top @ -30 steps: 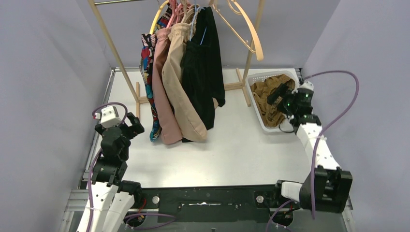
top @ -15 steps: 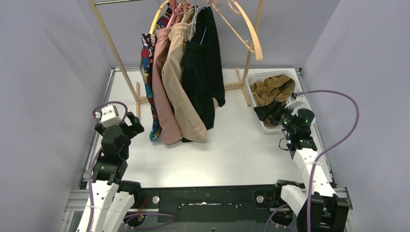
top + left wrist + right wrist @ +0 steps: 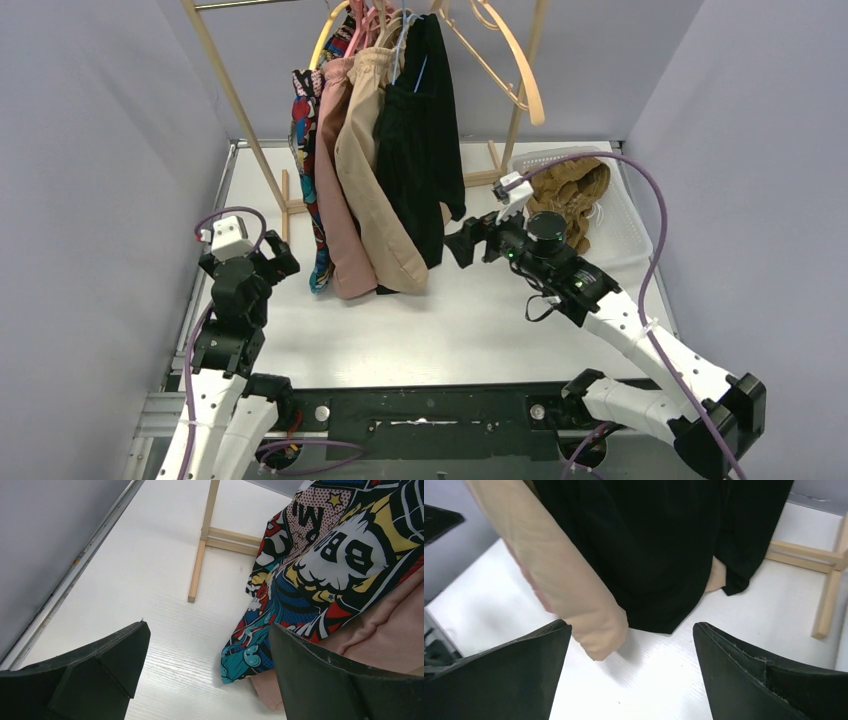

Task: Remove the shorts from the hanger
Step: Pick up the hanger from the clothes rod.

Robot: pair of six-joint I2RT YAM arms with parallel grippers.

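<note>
Your right end effector hangs empty with its jaws spread wide. It points at the lower edge of the black shorts, the outermost pair on the wooden rack. I judge that pair the easiest to take without disturbing the rest.

Beside it hang the beige shorts, then the dusty pink shorts, with the comic-print shorts at the far left.

Your left end effector, also wide and empty, hovers near the comic-print hem, well placed to steady that side.

One wooden hanger hangs bare, and mustard-brown shorts lie in the white basket on the table. That is likely where each freed pair belongs.
</note>
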